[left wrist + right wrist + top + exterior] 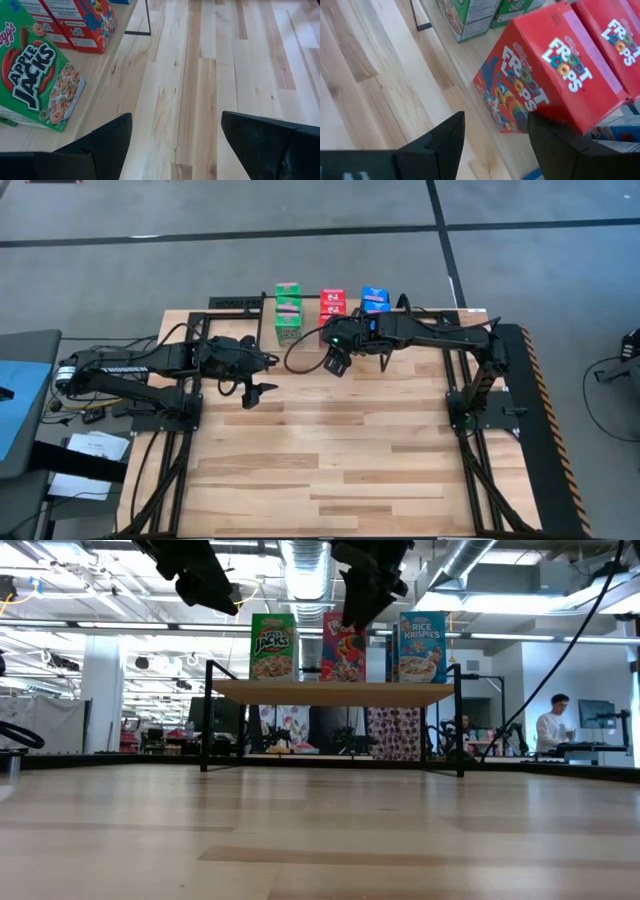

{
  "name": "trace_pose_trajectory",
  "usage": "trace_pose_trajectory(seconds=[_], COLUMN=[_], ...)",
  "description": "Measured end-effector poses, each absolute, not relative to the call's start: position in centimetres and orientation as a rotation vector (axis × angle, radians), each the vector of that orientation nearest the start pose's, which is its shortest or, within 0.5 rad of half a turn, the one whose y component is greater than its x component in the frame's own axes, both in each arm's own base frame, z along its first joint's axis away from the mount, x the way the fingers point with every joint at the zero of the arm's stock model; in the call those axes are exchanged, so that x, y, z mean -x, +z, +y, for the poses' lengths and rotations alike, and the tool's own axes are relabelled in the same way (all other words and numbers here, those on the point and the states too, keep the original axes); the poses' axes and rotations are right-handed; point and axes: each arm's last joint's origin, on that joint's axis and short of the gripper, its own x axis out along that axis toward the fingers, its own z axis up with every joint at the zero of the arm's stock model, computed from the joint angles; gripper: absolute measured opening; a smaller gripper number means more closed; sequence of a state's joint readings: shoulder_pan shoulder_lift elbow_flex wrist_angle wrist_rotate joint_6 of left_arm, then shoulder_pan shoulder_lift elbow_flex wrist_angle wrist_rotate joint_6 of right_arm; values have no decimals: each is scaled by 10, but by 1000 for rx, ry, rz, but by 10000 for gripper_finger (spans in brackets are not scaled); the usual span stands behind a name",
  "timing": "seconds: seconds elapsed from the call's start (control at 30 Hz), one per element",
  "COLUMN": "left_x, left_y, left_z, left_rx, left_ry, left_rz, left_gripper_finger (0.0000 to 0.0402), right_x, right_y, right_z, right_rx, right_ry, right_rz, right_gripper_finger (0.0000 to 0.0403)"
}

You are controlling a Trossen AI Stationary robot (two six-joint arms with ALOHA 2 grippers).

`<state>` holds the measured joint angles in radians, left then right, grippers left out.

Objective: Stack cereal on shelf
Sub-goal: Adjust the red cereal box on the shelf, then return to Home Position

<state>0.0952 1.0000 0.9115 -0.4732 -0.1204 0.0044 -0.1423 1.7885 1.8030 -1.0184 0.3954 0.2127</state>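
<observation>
In the low view the bare slatted tabletop [320, 830] fills the lower half of the frame, pale wood with darker planks here and there. Across the middle stands the shelf [335, 690], a thin light-wood board on slim black legs. On it three cereal fronts stand upright side by side: the green box [272, 645] printed Apple Jacks at left, the red box [343, 648] in the centre, the blue box [422, 645] printed Rice Krispies at right.

The right gripper [362, 602] hangs at the top centre of that frame, in front of the red box's upper part. In the right wrist view its fingers [440, 145] stand apart with nothing between them, the Froot Loops front just beyond the gap. The left gripper [205, 585] hangs at upper left, clear of the shelf; in the left wrist view its fingers [107, 145] stand wide apart and empty above bare planks, the Apple Jacks front at that frame's left edge.

From above, green, red and blue tops sit in a row at the table's far edge, upper centre, in rows behind one another.

Beyond the shelf is a bright workshop hall with ceiling ducts and light strips; a person [552, 730] sits at a desk at far right.
</observation>
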Motion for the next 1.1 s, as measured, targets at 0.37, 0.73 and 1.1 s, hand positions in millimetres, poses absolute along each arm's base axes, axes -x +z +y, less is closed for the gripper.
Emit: trace_pose_trajectory(seconds=[0.37,0.73,1.1], left_x=[-207,-176,-112], left_y=[311,317,312], left_z=[23,10,-1], left_rx=[-4,65,136], left_ry=[210,146,81], left_rz=[573,514,292], left_gripper_finger=[295,295,295], right_x=[-368,-360,-323], right_y=[350,393,425], right_z=[-44,-20,-18], right_rx=[-38,46,167], right_ry=[-542,-449,-386], right_rz=[948,898,846], right_gripper_finger=[240,240,240])
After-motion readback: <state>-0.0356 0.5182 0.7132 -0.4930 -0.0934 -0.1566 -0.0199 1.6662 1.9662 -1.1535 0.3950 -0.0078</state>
